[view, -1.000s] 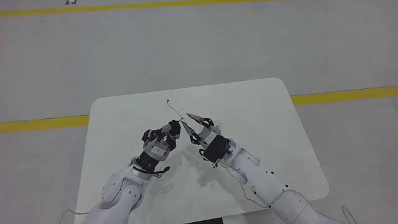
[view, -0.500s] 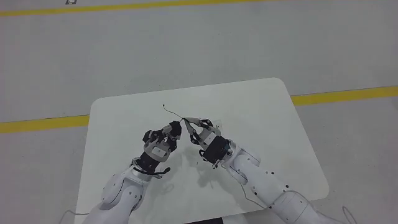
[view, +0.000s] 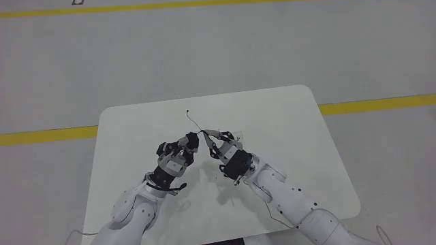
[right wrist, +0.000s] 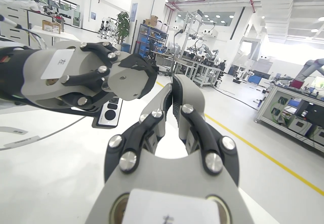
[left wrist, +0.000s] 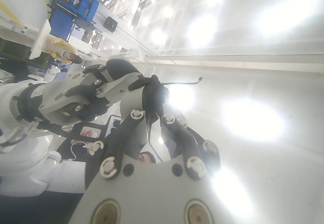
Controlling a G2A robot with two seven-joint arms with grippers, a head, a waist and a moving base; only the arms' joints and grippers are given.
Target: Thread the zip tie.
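Above the white counter (view: 286, 116), one zip tie (view: 193, 122) is held off the surface at the spot where the robot's two hands meet. It is a thin, dark strand. Seen from above, its free length slants away from the hands toward the far edge, leaning a little to the left, and ends in a small bent tip. In the left wrist view the zip tie (left wrist: 182, 82) sticks out past the fingertips as a nearly straight line with that hooked end, and a further stretch of it trails back between the left hand's fingers. In the right wrist view the zip tie (right wrist: 174, 58) rises from the fingertips as a fine line that curls over at its end.

The left hand (view: 193, 140) is narrow, its dark-padded fingertips drawn together on the strand. The right hand (view: 210, 136) is narrow too, its two grey fingers pressed flat against each other with the strand coming out from between them. The hands are tip to tip; whether they touch cannot be told.

From above, counter surface spreads on every side of the hands, widest toward the right edge. The tie's tip appears close to the far edge, but it is raised, so its true nearness cannot be judged. The counter's corners are rounded.

Counted: one zip tie, two hands, one counter. Beyond it lies grey floor (view: 204, 47) with two yellow lines (view: 204, 3) and two small dark floor plates (view: 78, 1).
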